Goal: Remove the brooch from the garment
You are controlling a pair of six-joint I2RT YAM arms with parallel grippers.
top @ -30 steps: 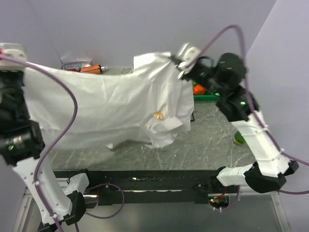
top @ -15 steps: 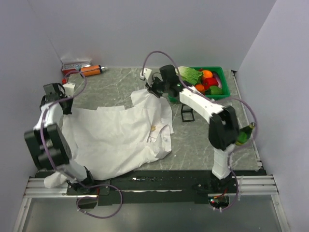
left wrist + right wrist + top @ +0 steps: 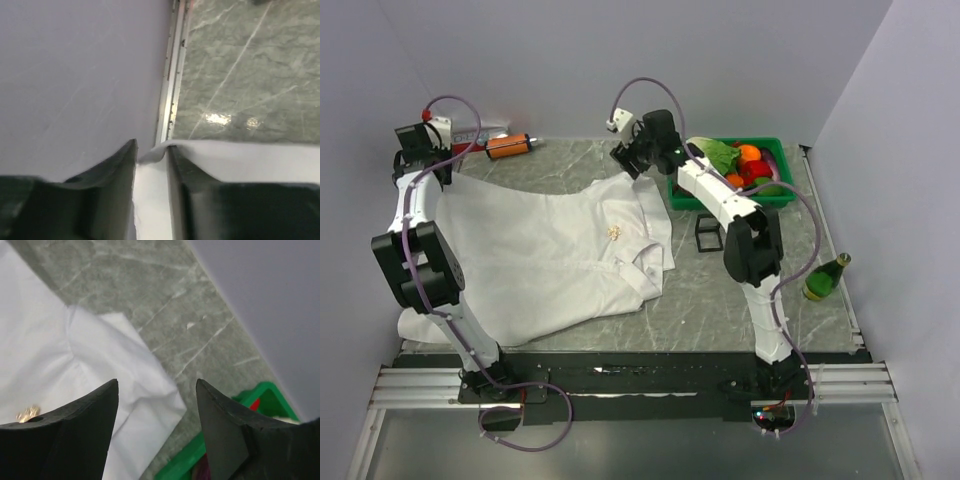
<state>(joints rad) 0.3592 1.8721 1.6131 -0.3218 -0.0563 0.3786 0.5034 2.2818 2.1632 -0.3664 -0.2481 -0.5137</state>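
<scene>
Brooch [image 3: 617, 232]: tiny gold-tan speck pinned on white shirt [image 3: 540, 250], on its right part, just far of the folded collar area, approx. ctr of the surface [image 3: 740, 290]. Sits on top of the cloth, in plain sight from above. Also seen in right wrist view at lower left, just beside the left finger's edge.

Shirt spread mostly flat w/ creases, covering the left and middle of the surface. Near-left corner bunched at the near edge.

Right gripper [image 3: 156, 381]: jaws wide apart, holding nothing. Hangs over the shirt's far-right corner and bare marble-look surface, far of the brooch and apart from it.

Left gripper [image 3: 151, 148]: at far-left corner by the wall. Jaws only narrowly parted, w/ shirt's edge lying btwn the fingers. Can't tell if either pad touches the cloth.

To the right of the shirt:
- Small black stand [image 3: 706, 234], just beside the shirt's right edge.
- Green basket [image 3: 775, 145] at far right w/ lettuce, orange and red produce.
- Green bottle [image 3: 823, 279] standing near the right edge, well apart from the shirt.

At far left: orange item [image 3: 507, 146] next to a small box [image 3: 470, 132] against the wall. Print on both too small to read.
</scene>
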